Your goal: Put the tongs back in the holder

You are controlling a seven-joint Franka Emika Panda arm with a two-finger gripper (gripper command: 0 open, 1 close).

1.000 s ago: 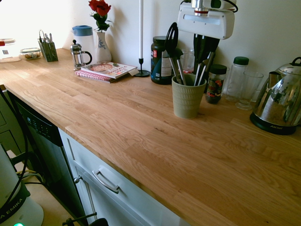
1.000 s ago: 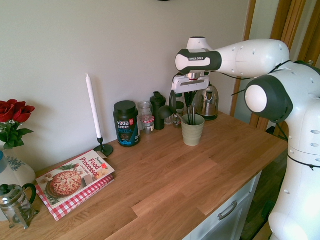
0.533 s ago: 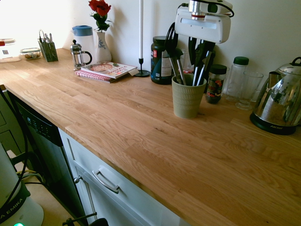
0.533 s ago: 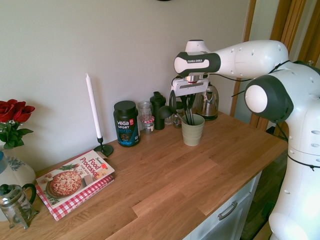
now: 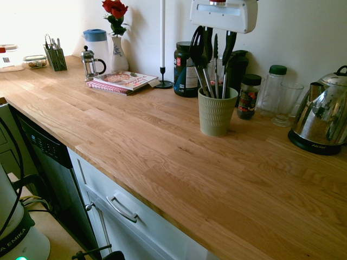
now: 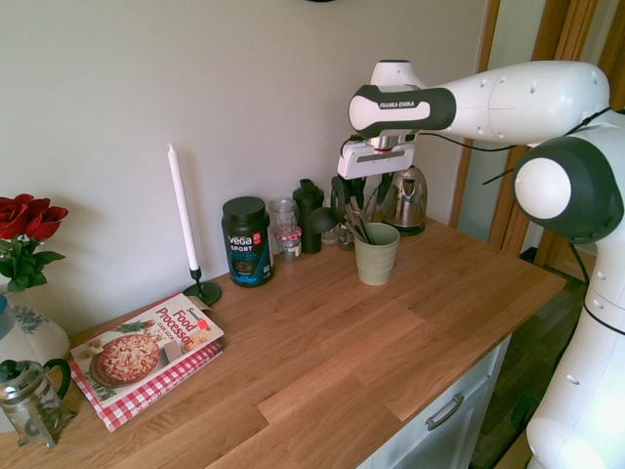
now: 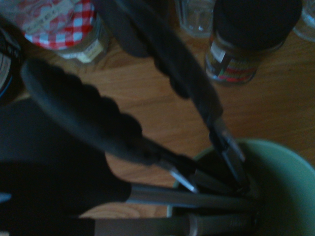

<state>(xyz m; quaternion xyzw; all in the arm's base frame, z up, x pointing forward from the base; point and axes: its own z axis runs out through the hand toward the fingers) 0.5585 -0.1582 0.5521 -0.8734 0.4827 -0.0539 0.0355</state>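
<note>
Released since the earlier frame, tongs (image 5: pixel 223 65) are seen standing in the holder (image 5: pixel 216 114), black tips up. Above them the gripper (image 5: pixel 218 40) is spread and empty. Stiff, light, slippery metal arms are judged best taken mid-shaft.

Jars (image 5: pixel 249 96) crowding behind holder (image 5: pixel 216 112)

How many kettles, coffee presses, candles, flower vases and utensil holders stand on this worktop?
Kettles: 1
Coffee presses: 1
Candles: 1
Flower vases: 1
Utensil holders: 2, the pale green holder and the dark green caddy
Total: 6
</note>
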